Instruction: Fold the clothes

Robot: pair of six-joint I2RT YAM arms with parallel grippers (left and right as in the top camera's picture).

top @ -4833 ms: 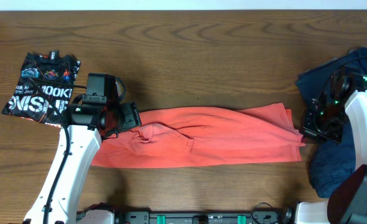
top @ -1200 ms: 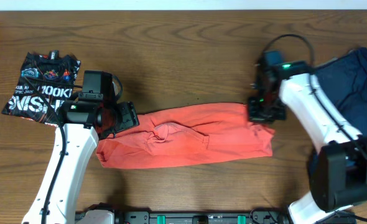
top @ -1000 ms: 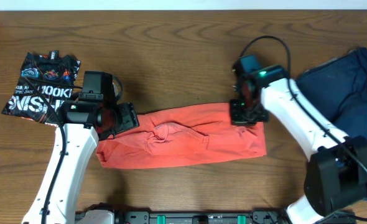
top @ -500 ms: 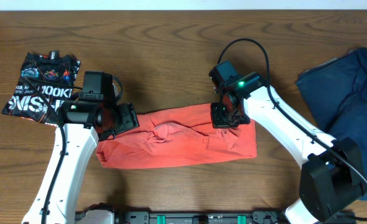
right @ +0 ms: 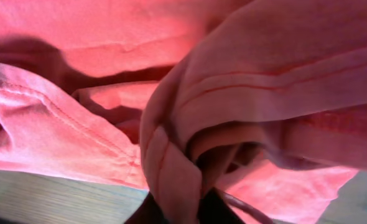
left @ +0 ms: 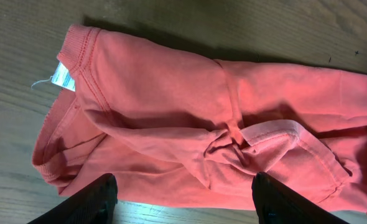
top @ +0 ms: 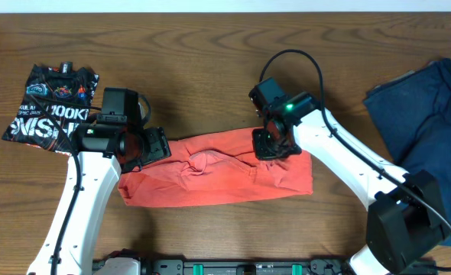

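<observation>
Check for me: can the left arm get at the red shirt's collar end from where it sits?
Probably yes. The left gripper hangs open over the collar end of the red shirt, and nothing lies between them.

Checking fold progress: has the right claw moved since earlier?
Yes. The right claw has travelled left, away from the navy garment, dragging the red shirt along.

Overhead layout. A coral-red cotton T-shirt (top: 218, 172) lies at the centre of the brown wooden surface (top: 210, 61). A small black graphic-print tee (top: 50, 107) lies at 10 o'clock from it, apart. A large navy-blue garment (top: 428, 130) lies at 3 o'clock, well apart, at the surface's edge. The left tool (top: 157, 143) stands over the shirt's 10 o'clock corner, the right tool (top: 275, 145) on its 2 o'clock edge.
</observation>
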